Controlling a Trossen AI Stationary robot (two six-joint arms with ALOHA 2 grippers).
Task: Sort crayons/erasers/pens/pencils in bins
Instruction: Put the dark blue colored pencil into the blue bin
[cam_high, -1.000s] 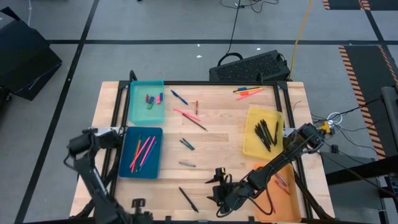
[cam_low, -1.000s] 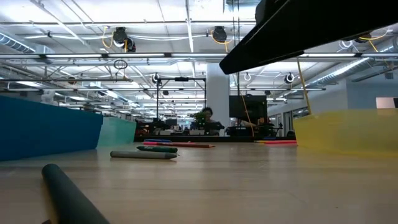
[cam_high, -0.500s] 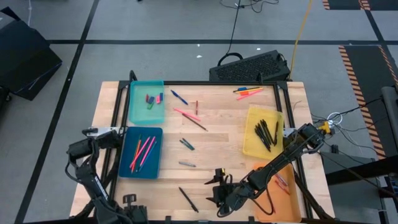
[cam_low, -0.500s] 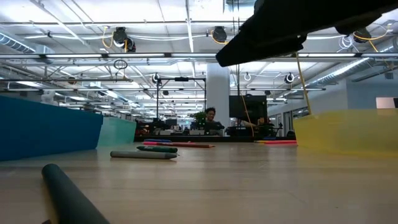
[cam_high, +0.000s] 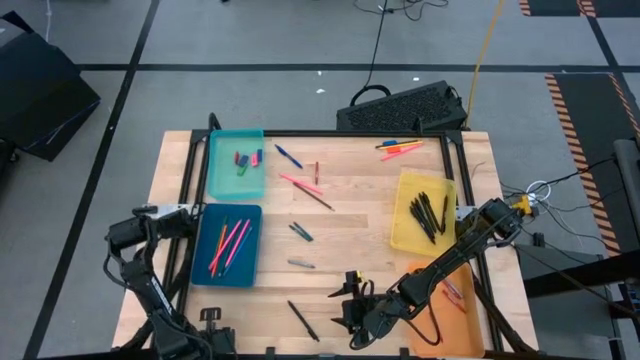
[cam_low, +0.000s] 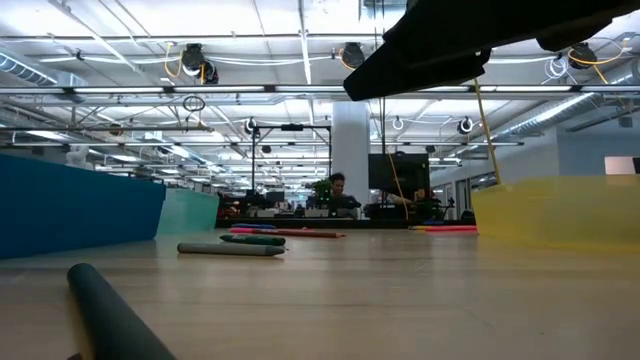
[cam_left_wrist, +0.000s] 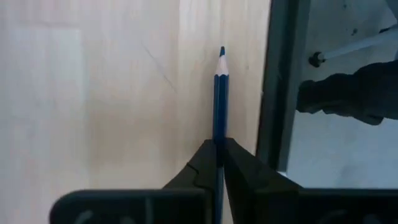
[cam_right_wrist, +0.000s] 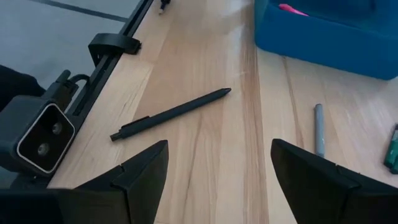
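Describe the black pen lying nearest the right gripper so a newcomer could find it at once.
Start at the dark blue translucent plastic bin on the wooden table's left side. Just past its near right corner, close to the table's front edge, lies a slim black pen, alone on bare wood, left of the open right gripper. Unlike the black pens in the yellow translucent bin, it is still loose.

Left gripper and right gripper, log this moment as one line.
left gripper: shut on blue pencil | right gripper: open, right of black pen
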